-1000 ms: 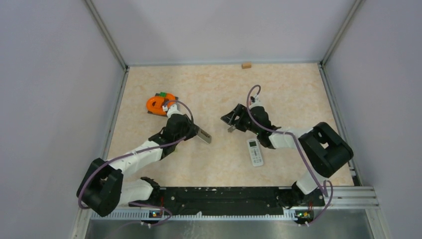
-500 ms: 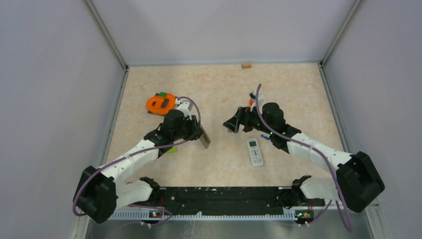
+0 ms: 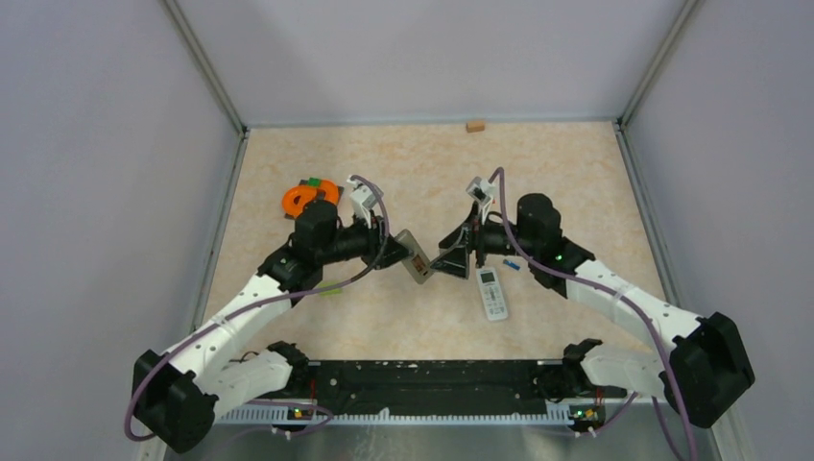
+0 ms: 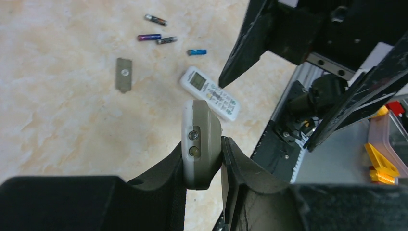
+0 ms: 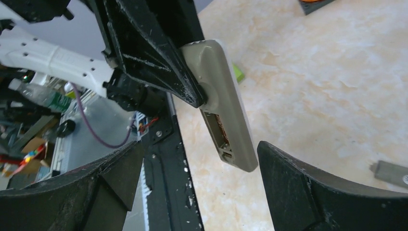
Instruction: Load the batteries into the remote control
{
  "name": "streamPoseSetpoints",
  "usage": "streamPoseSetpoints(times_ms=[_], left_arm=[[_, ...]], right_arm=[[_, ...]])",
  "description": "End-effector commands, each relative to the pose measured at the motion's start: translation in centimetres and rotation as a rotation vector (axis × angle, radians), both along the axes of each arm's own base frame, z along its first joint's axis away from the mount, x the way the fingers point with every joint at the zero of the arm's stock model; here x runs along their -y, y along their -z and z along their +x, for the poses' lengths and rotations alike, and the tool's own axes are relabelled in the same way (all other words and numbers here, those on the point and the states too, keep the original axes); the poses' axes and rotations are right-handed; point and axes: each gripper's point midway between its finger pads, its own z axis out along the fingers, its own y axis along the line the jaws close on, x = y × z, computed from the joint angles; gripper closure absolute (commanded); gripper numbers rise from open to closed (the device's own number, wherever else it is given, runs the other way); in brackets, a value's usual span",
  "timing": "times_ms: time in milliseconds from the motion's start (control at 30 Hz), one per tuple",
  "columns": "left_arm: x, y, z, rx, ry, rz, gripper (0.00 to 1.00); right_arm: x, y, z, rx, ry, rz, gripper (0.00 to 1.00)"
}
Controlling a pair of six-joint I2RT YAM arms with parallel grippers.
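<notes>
4 batteries (image 4: 166, 40) lie loose on the bench (image 4: 57, 120) just beyond the white remote (image 4: 210, 93), 1 of them blue. A flat grey battery cover (image 4: 124, 73) lies off to 1 side of that remote. None of the batteries is in the grey remote (image 5: 226, 106) I need to load. My left claw (image 4: 204, 147) is clamped on 1 end of it and holds it in the air near the white remote, its open compartment (image 5: 220, 132) looking empty. My right claw (image 5: 199, 154) is spread wide and holds nothing, and the grey remote's free end sits in front of the gap between its jaws.

My worry is that end-only grip. If I close the right claw here, I think it could lever the grey remote out of the left claw, or press a finger into the bare contacts. The claws are also close enough to clash. The batteries are thin and round, so a clumsy pinch would likely send 1 rolling against the white remote.
</notes>
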Motion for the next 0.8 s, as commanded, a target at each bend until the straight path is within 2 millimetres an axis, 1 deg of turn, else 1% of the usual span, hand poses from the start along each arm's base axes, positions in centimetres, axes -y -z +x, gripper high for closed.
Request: streamPoseSetpoints(times_ms=[0, 67, 133, 233, 300, 433, 600, 700, 767], left_arm=[[1.5, -4.8, -2.0, 0.101, 0.174, -0.1, 1.0], [1.7, -5.2, -2.8, 0.097, 0.227, -0.112, 1.0], [1.8, -5.4, -3.2, 0.097, 0.249, -0.114, 1.0], [1.9, -5.7, -4.0, 0.094, 0.298, -0.125, 1.0], [2.1, -6.3, -4.9, 0.095, 0.35, -0.148, 1.0], [2.2, -7.0, -6.1, 0.097, 0.429, -0.175, 1.0], [2.2, -7.2, -6.4, 0.108, 0.447, -0.176, 1.0], [2.1, -7.5, -6.6, 0.117, 0.452, -0.18, 1.0], [2.0, -7.8, -6.6, 0.126, 0.447, -0.183, 1.0]], right_arm=[[-1.5, -4.4, -2.5, 0.125, -0.176, 0.092, 0.1], [-2.0, -4.4, -2.8, 0.131, -0.2, 0.083, 0.12], [-2.3, -4.3, -3.4, 0.129, -0.235, 0.082, 0.16], [-2.7, -4.0, -5.0, 0.118, -0.32, 0.087, 0.23], [-2.9, -3.5, -5.7, 0.118, -0.349, 0.075, 0.25], [-3.0, -2.4, -5.0, 0.111, -0.298, 0.034, 0.27], [-2.9, -1.9, -3.6, 0.126, -0.207, 0.017, 0.27], [-2.9, -1.6, -3.6, 0.123, -0.197, 0.027, 0.3], [-3.0, -1.4, -4.1, 0.108, -0.226, 0.044, 0.33]])
